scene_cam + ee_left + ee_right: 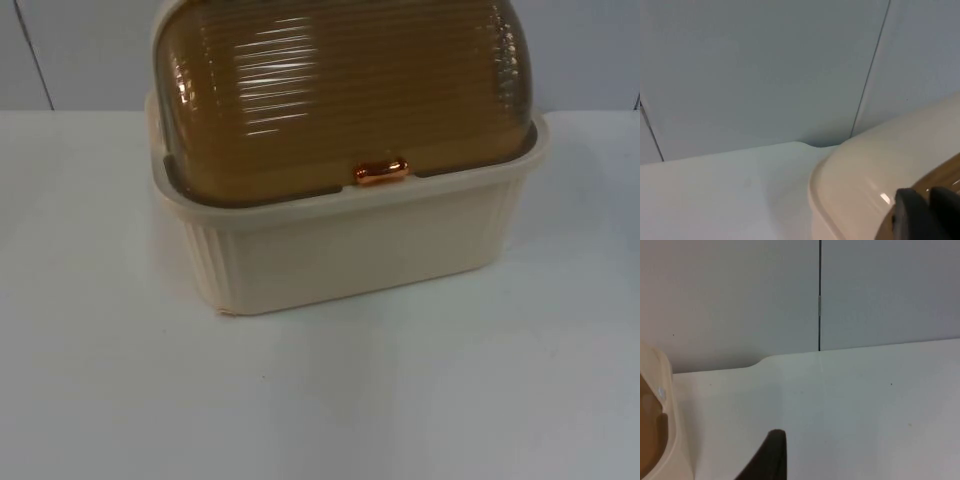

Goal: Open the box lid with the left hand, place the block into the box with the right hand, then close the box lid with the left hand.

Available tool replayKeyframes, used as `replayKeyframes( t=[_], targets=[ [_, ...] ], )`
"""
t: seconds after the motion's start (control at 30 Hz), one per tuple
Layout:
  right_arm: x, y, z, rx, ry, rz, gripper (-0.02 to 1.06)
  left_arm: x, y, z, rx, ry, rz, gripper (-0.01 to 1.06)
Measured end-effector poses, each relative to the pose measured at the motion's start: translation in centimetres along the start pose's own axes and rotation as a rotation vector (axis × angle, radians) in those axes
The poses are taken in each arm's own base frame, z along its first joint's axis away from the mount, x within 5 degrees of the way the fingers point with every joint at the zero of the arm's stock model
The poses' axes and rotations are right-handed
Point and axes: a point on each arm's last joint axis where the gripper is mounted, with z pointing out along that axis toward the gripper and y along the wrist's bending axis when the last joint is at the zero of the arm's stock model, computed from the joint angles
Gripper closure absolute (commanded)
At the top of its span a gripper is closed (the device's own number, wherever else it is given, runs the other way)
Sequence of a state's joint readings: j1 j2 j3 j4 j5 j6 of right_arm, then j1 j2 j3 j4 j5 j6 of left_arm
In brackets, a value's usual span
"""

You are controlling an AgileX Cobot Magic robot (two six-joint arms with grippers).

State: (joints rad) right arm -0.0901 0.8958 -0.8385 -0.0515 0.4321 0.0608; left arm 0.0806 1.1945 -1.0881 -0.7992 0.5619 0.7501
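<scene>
The cream box sits shut on my surface; both my grippers wait beside it, spread unreadable.

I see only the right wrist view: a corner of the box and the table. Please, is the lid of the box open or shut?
Observer: In the top view the brown lid is shut on the cream box.
Operator: Where can it be gripped?
Observer: A copper handle sits at the middle of the lid's front edge.
Operator: Where is the left gripper?
Observer: The left gripper is back from the box's rim and the wall. Your right gripper is over the table beside the box.
</scene>
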Motion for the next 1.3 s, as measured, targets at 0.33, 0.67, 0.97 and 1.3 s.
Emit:
replayKeyframes(
  t=[0.33, 0.67, 0.97, 1.3],
  targets=[
    [0.0, 0.0, 0.0, 0.0, 0.0, 0.0, -0.01, 0.1, 0.0, 0.0, -0.004, 0.011, -0.033, 0.0],
    [0.1, 0.0, 0.0, 0.001, 0.012, 0.0, -0.01, 0.1, 0.1, 0.0, -0.006, 0.009, -0.034, 0.0],
    [0.5, 0.0, 0.0, 0.001, 0.054, 0.005, -0.01, 0.0, 0.1, 0.0, -0.009, 0.002, -0.039, 0.0],
    [1.9, -0.2, -0.1, 0.018, 0.16, 0.002, -0.01, 2.2, 1.2, -0.8, -0.164, 0.104, -0.024, 0.0]
  ],
)
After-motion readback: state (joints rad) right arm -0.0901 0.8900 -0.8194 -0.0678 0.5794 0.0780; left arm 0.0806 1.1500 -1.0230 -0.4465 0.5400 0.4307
